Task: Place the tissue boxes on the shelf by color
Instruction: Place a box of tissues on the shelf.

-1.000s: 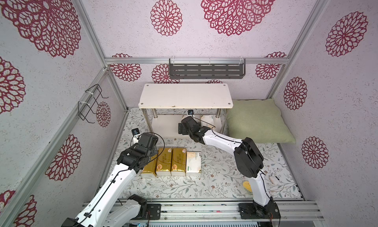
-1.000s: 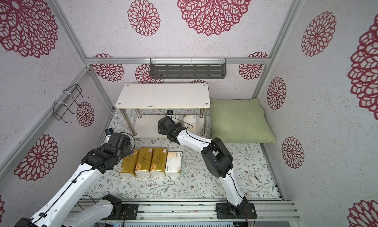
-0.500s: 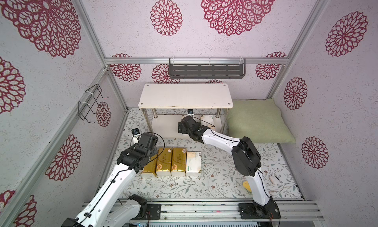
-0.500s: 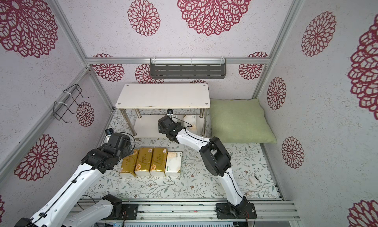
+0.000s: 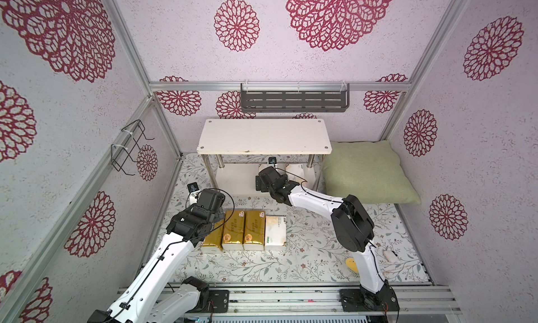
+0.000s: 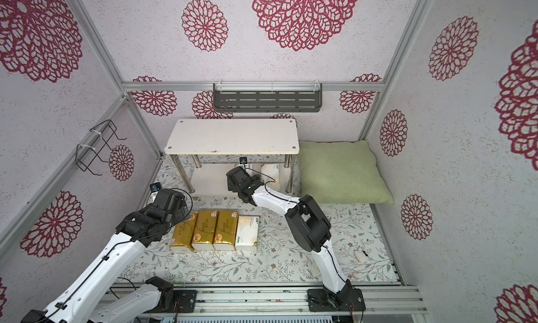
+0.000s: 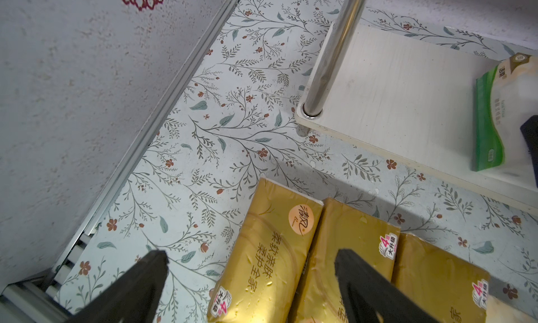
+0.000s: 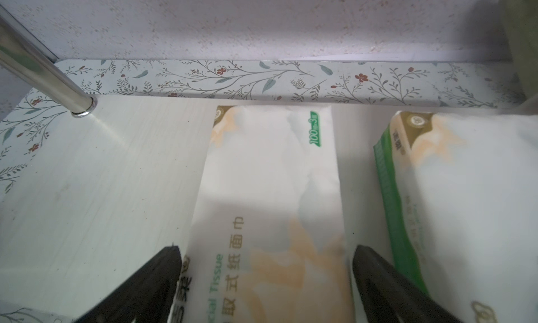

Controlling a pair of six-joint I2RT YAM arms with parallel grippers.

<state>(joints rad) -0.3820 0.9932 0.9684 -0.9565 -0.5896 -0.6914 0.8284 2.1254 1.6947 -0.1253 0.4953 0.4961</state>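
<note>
Straddling a white tissue pack [image 8: 270,176] on the lower board of the shelf [image 8: 102,176]: right hand [image 8: 267,253], jaws wide open; second white pack [image 8: 465,190] just beside. Above the gold packs [image 5: 233,230], left hand [image 7: 250,257] open; another white pack [image 5: 275,230] rowed alongside on the tabletop [image 5: 305,263].

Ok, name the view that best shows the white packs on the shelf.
Right wrist: both packs lie close up on the lower board, one inside the open right gripper. Both top views catch a sliver; left wrist, one green edge.
</note>
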